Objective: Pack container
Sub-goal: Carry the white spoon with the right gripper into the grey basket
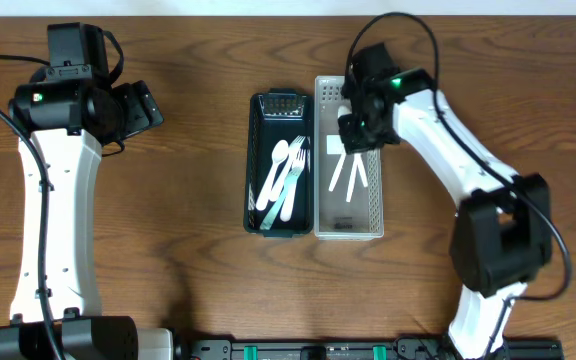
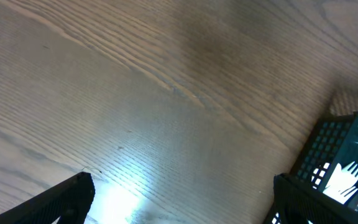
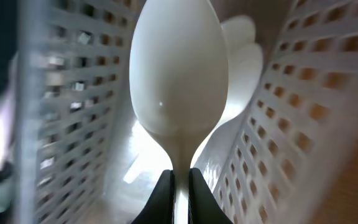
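A white plastic spoon (image 3: 178, 68) is pinched by its handle in my right gripper (image 3: 181, 186), bowl pointing away, inside the white perforated basket (image 3: 73, 93). Other white spoons (image 3: 244, 62) lie behind it. In the overhead view my right gripper (image 1: 353, 130) hovers over the far end of the white basket (image 1: 376, 200), where white spoons (image 1: 348, 170) lie. Beside it, the dark green basket (image 1: 255, 160) holds white forks and spoons (image 1: 286, 175). My left gripper (image 1: 153, 105) is open over bare table well to the left of both baskets, holding nothing.
In the left wrist view the left gripper (image 2: 182, 199) frames wood-grain table, with a corner of the dark green basket (image 2: 340, 143) and a white fork (image 2: 344, 177) at the lower right. The two baskets stand side by side, touching.
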Robot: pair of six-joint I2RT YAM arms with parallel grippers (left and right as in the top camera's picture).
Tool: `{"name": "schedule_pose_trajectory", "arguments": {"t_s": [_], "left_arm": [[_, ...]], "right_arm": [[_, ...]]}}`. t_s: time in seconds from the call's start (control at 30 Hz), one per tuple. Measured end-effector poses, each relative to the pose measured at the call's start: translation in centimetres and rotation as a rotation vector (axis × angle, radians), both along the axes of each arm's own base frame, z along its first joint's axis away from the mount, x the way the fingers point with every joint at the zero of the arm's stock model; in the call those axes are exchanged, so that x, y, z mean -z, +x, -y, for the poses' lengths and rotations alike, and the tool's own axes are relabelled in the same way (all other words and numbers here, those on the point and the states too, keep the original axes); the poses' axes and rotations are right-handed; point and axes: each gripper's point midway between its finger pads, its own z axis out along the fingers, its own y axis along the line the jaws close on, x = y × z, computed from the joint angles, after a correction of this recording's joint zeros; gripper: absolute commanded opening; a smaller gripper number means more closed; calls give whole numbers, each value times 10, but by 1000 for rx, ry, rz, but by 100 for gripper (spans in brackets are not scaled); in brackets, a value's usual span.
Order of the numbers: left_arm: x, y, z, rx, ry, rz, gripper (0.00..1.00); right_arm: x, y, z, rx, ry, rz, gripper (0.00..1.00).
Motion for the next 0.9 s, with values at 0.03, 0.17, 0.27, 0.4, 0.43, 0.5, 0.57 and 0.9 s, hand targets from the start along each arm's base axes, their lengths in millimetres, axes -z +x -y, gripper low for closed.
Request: {"name": "schedule_pose_trajectory", "arguments": {"t_s": [0.03, 0.17, 0.27, 0.4, 0.43, 0.5, 0.57, 0.9], "left_arm": [[0, 0, 0, 0, 0, 0, 94], [0, 0, 0, 0, 0, 0, 94], [0, 0, 0, 0, 0, 0, 94], [0, 0, 0, 0, 0, 0, 94], [0, 0, 0, 0, 0, 0, 94], [0, 0, 0, 0, 0, 0, 94], [0, 0, 0, 0, 0, 0, 94], [0, 0, 0, 0, 0, 0, 94]], "right_arm": [[6, -1, 0, -4, -5, -12, 4], [24, -5, -3, -22, -23, -52, 30], [25, -5, -4, -40, -24, -51, 40], [23, -5, -4, -49, -26, -52, 36], [19, -6, -4, -50, -30, -58, 34], [1, 1, -3, -34, -36, -44, 33], [-23, 17, -3, 5, -37, 9, 32], [-194, 43, 143, 723, 4, 313, 54]]}}
